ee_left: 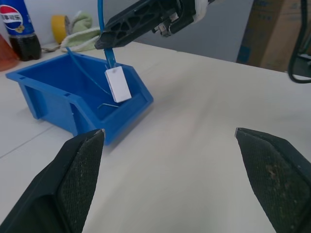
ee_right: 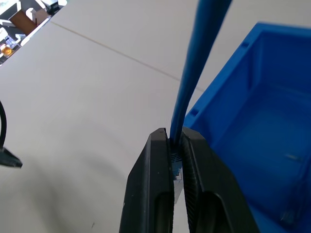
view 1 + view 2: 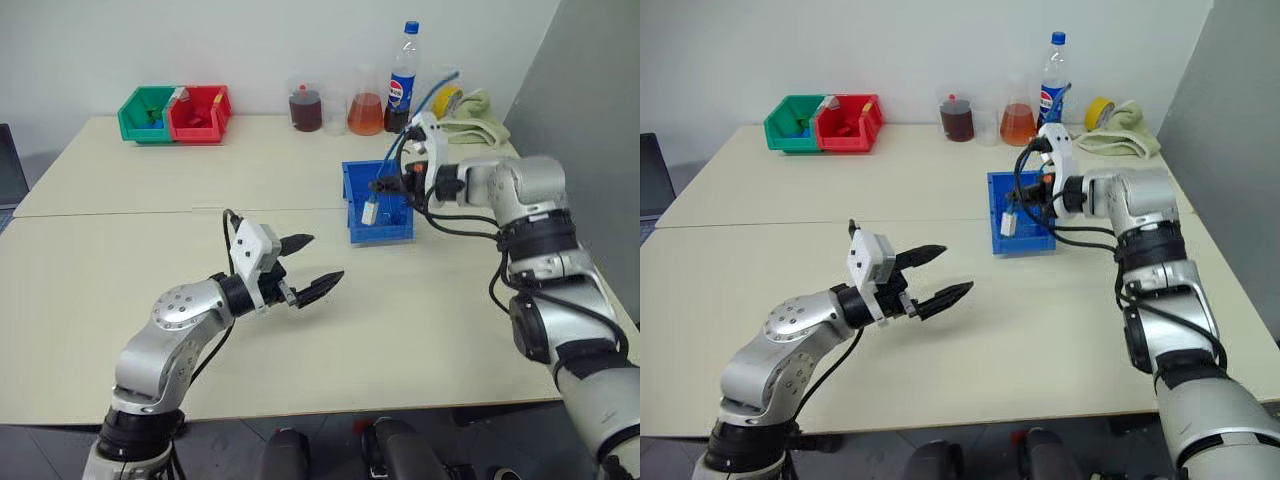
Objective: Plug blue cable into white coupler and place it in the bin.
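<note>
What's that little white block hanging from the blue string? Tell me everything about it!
The small white boxy plastic coupler is a flat, smooth rectangle. It hangs tilted in the air from the thin light-blue cable, which is plugged into its top end. The right pincer, its black fingers shut on the cable just above, carries it. It dangles over the blue rectangular plastic bin, near the low front lip, without touching the bin.

Bottle logo: a red, white and blue Pepsi globe on the blue label of the cola bottle, upper right of the head views.
Bottle lettering: white Chinese characters beside the globe on the same label, upper left of the left wrist view; individual characters too small to read.
</note>
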Available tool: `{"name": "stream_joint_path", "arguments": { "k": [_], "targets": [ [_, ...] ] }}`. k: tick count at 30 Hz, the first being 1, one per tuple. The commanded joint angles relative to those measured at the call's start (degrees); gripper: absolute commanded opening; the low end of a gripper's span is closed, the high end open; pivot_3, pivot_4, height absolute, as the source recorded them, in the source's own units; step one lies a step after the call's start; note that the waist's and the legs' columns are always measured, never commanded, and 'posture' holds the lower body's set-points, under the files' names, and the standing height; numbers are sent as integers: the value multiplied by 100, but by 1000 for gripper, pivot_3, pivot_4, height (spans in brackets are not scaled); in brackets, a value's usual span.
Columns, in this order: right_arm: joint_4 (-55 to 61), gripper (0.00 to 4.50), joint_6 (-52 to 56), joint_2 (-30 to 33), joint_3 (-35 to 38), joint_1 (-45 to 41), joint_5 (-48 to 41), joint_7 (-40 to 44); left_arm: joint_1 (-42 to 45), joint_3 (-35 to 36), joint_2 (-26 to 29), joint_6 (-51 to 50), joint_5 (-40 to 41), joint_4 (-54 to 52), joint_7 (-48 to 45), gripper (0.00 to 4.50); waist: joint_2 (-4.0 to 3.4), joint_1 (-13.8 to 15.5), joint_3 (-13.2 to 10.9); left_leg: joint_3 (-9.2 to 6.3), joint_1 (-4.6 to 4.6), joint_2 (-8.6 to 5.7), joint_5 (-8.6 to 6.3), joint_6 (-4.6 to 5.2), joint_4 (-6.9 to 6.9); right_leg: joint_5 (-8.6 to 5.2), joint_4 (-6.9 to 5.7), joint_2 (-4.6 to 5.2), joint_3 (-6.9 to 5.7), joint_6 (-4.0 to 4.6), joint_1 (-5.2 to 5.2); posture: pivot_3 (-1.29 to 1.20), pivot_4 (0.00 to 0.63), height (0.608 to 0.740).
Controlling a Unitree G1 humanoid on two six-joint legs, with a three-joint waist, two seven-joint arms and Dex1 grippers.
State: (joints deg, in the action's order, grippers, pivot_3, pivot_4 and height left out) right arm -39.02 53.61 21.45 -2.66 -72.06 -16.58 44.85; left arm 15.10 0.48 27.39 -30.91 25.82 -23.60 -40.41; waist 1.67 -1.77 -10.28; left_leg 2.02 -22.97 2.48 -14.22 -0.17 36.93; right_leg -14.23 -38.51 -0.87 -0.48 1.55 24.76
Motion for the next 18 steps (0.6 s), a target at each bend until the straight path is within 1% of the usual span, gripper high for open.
{"name": "stream_joint_path", "arguments": {
  "k": [1,5,9,15,18],
  "targets": [
    [-1160,24,-864,-71,-18,-536,331,14,142,-123,-154,166,-148,30,217,4493,0,1,0,1,-1,2,0,0,1,0,1,0,1,0,1,0,150,740],
    [-2246,24,-1664,-261,-34,-925,666,-107,192,-188,-223,255,-238,121,287,4493,0,-5,0,9,-6,1,0,0,-1,1,-2,1,8,1,10,0,150,740],
    [-2891,24,-2343,-425,-16,-1096,943,-251,277,-217,-261,312,-287,217,330,4493,0,-6,0,11,-7,1,0,-1,0,1,-7,1,10,2,16,0,150,740],
    [-3368,24,-2882,-536,37,-1130,1245,-461,293,-236,-278,359,-315,225,376,4493,0,-1,0,13,-6,2,0,-1,1,1,-10,2,12,2,16,0,150,740],
    [-3468,24,-2982,-529,31,-1086,1353,-500,240,-225,-240,400,-342,216,364,4493,0,0,0,14,-6,2,1,-1,1,3,-10,3,13,4,16,0,150,740]
  ]
}}
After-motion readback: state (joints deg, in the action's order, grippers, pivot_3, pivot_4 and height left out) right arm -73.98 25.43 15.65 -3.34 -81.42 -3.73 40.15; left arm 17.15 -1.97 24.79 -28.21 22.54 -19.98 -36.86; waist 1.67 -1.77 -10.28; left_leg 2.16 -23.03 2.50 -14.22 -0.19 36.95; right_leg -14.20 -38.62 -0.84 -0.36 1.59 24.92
